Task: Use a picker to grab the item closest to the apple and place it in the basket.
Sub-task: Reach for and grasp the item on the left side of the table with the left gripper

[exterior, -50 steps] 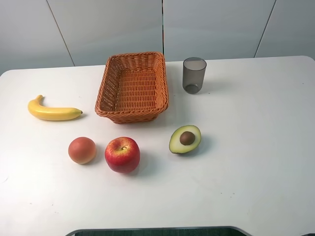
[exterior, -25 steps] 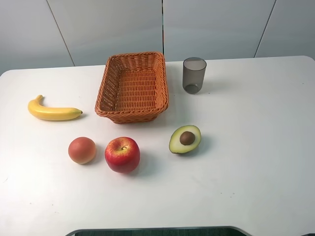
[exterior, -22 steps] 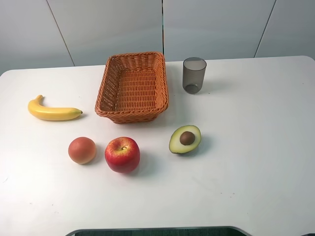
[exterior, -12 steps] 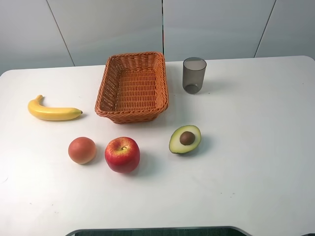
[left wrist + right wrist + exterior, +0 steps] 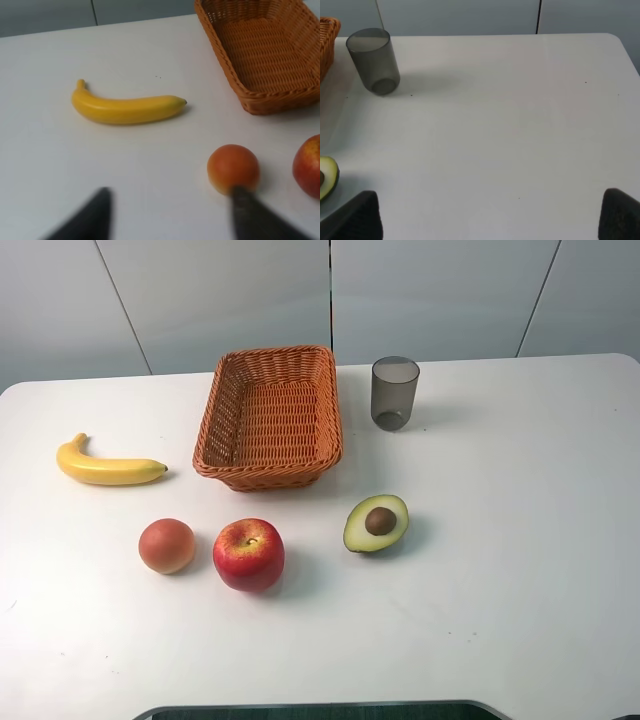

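White counter point(image 5: 500, 570) carries one wicker basket point(image 5: 265, 472), one grey cup point(image 5: 395, 392), one banana point(image 5: 108, 468), one avocado half point(image 5: 376, 523), one apple point(image 5: 249, 554) and one orange fruit point(image 5: 167, 545). The orange fruit lies just beside the apple, on the banana's side. Left end effector point(image 5: 170, 200): fingers partly open, holding nothing; the orange fruit shows just past one fingertip, not between them. Right end effector point(image 5: 490, 200): spread wide and likewise empty.
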You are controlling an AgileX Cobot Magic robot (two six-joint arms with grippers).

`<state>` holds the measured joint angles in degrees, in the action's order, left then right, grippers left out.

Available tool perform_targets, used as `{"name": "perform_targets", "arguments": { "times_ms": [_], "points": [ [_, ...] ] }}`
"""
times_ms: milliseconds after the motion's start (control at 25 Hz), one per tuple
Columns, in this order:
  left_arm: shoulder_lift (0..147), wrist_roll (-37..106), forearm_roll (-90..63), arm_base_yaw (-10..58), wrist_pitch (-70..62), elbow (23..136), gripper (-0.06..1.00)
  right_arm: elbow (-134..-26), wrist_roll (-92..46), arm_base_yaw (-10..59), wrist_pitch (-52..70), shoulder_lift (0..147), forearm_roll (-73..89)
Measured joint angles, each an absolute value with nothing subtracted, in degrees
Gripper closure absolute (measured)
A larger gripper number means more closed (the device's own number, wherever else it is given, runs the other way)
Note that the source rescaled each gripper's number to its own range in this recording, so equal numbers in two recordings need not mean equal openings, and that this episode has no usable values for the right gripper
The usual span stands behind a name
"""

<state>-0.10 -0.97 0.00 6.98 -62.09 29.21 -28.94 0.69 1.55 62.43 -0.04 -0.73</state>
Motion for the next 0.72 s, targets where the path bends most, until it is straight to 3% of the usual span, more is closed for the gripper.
{"name": "perform_targets", "arguments": {
  "times_ms": [40, 120, 400, 720],
  "points": [
    [-0.1, -1.0, 0.0, 7.0, -62.1, 29.2, 0.02, -28.9, 0.7, 1.6, 62.4, 0.0, -0.7],
    [-0.1, -1.0, 0.0, 7.0, -62.1, 29.2, -0.03, -28.9, 0.7, 1.6, 62.4, 0.0, -0.7],
    [3.4, -1.0, 0.0, 7.1, -58.4, 33.9, -0.05, -28.9, 0.7, 1.6, 62.4, 0.0, -0.7],
    [33.7, 1.4, -1.2, 7.1, -58.1, 43.1, -0.05, -28.9, 0.7, 1.6, 62.4, 0.0, -0.7]
  ]
}}
